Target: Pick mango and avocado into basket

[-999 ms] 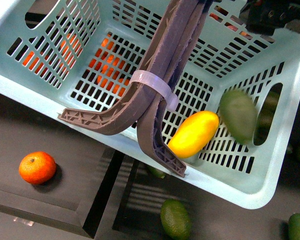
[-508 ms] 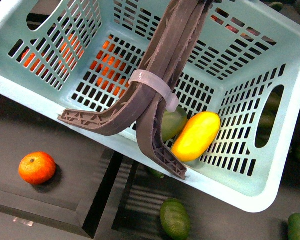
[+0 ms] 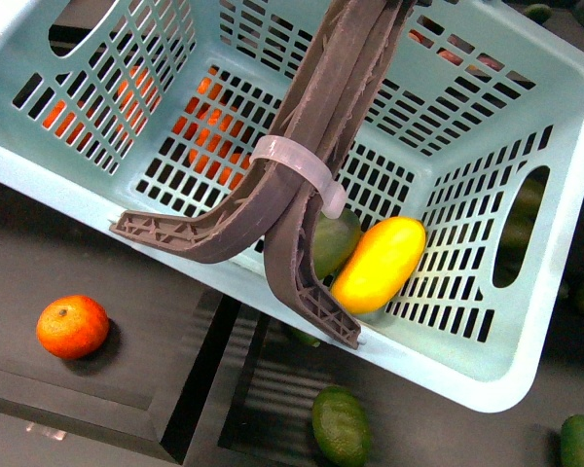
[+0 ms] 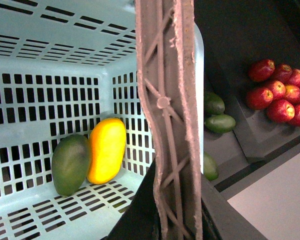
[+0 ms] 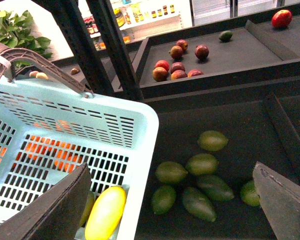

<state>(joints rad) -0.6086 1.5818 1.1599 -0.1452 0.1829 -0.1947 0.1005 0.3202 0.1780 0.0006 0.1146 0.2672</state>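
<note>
Mango (image 3: 379,265): inside basket (image 3: 565,195), lying on slotted floor, touching avocado (image 4: 70,164) alongside. Both partly behind basket handles (image 3: 316,146). My right fingers (image 5: 285,200): spread wide, empty, above basket rim, fruit below between them. My left gripper: handle blocks view, state unclear.

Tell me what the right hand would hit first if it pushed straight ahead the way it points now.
Probably the dark shelf floor, at the cluster of green fruits beside the basket. The right hand is open and empty above them; depth is unclear from this view.
</note>
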